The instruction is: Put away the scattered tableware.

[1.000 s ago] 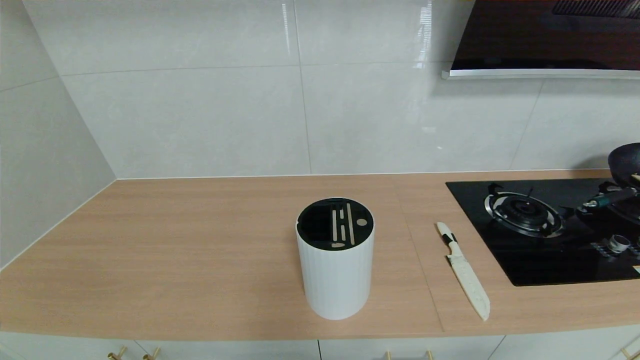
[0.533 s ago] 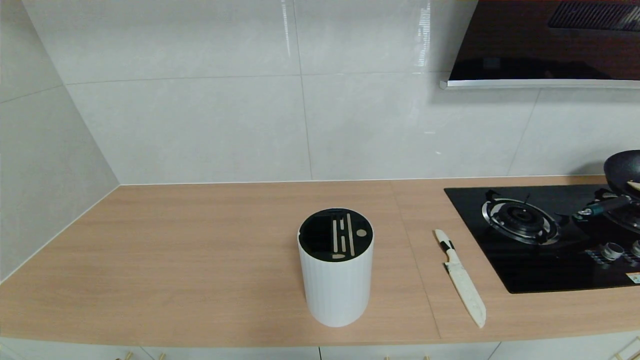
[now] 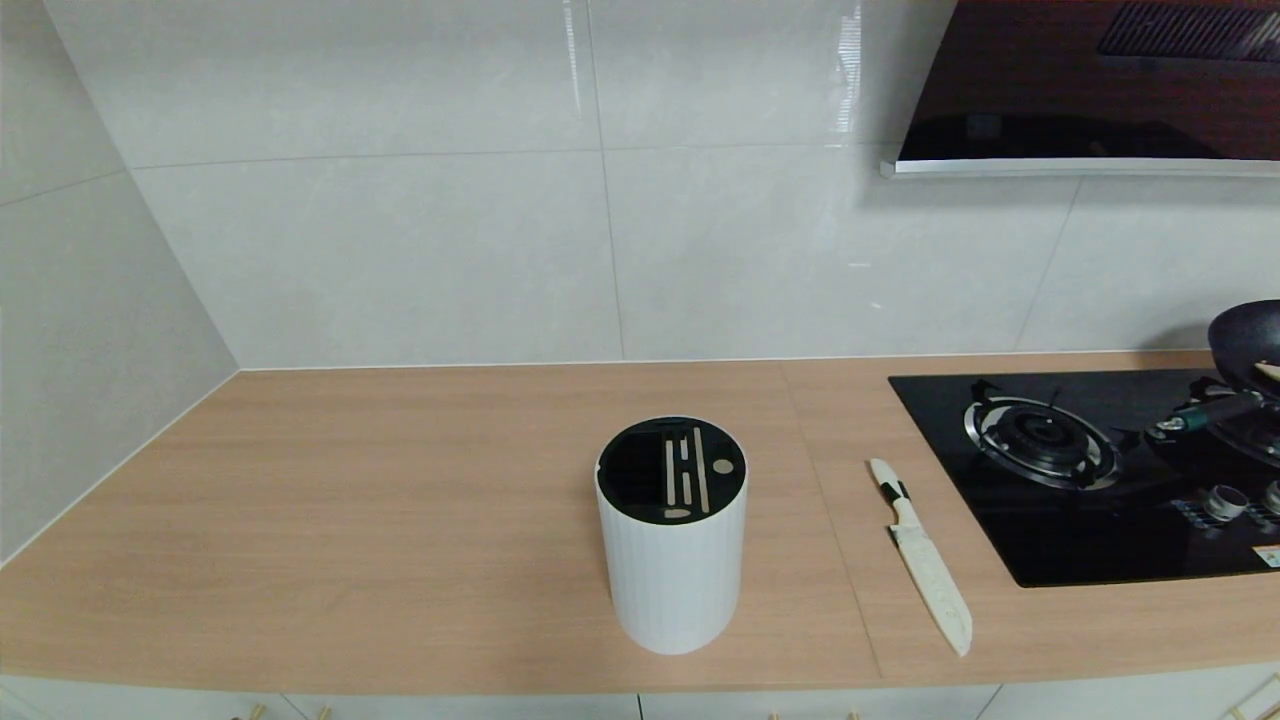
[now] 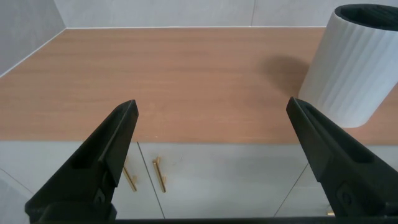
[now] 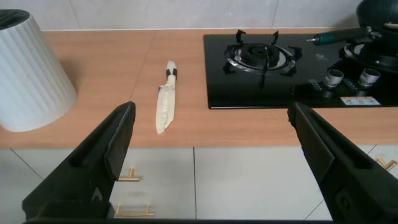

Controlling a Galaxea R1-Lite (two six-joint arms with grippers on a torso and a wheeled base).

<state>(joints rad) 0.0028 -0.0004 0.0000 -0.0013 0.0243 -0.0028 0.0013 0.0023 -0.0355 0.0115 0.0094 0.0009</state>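
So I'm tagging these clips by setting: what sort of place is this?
Probably a kitchen: gas hob set in a wooden counter, range hood above it, knife beside a white knife block.

Wooden countertop (image 3: 400,480): white holder (image 3: 672,570) upright, knife (image 3: 923,555) flat nearby (not touching), hob (image 3: 1080,545) at right.

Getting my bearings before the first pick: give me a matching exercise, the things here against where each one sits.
Things:
1 knife
2 white holder
3 stove
4 pan

Places:
A standing in the middle of the counter
B at the far right edge, over the stove
C lying flat between holder and stove
D set into the counter's right part

Pairs: 1-C; 2-A; 3-D; 4-B
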